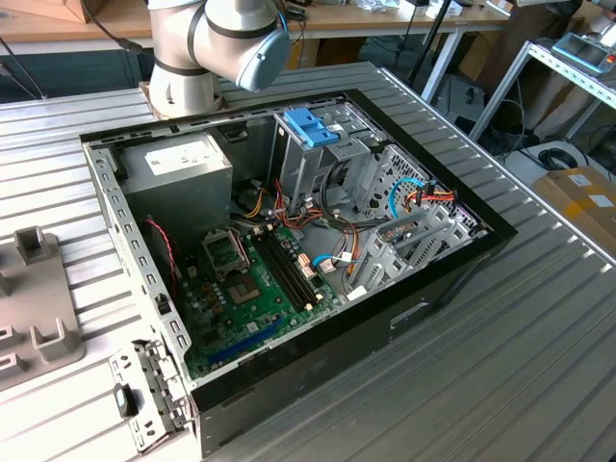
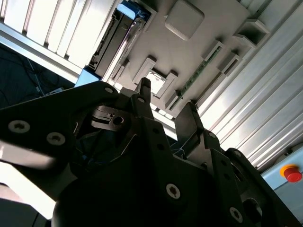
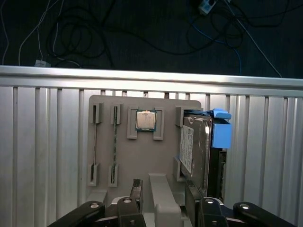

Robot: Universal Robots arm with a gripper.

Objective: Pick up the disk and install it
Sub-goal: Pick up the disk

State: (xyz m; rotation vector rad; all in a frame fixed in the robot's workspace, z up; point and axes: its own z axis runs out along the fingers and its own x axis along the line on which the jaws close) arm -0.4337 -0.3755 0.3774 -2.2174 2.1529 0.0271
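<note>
The disk (image 3: 196, 146), a grey metal drive with light-blue rails (image 3: 221, 132), stands on edge in a slot at one side of a grey fixture plate (image 3: 106, 142). In the second wrist view the disk (image 2: 113, 40) shows as a dark edge with a blue tip, beyond the gripper. My gripper (image 3: 164, 194) hovers over the plate's near end, open, with nothing held between its fingers (image 3: 137, 189). It sits to the side of the disk and apart from it. In the second wrist view the gripper (image 2: 166, 101) points at the plate (image 2: 203, 52).
A processor chip (image 3: 145, 119) lies in a pocket at the plate's middle. In the exterior view an open computer case (image 1: 452, 279) sits on the ribbed metal table (image 1: 500, 385), holding a silver drive cage with a blue latch (image 1: 313, 130) and a power-supply box (image 1: 183, 168). A red button (image 2: 292, 174) shows nearby.
</note>
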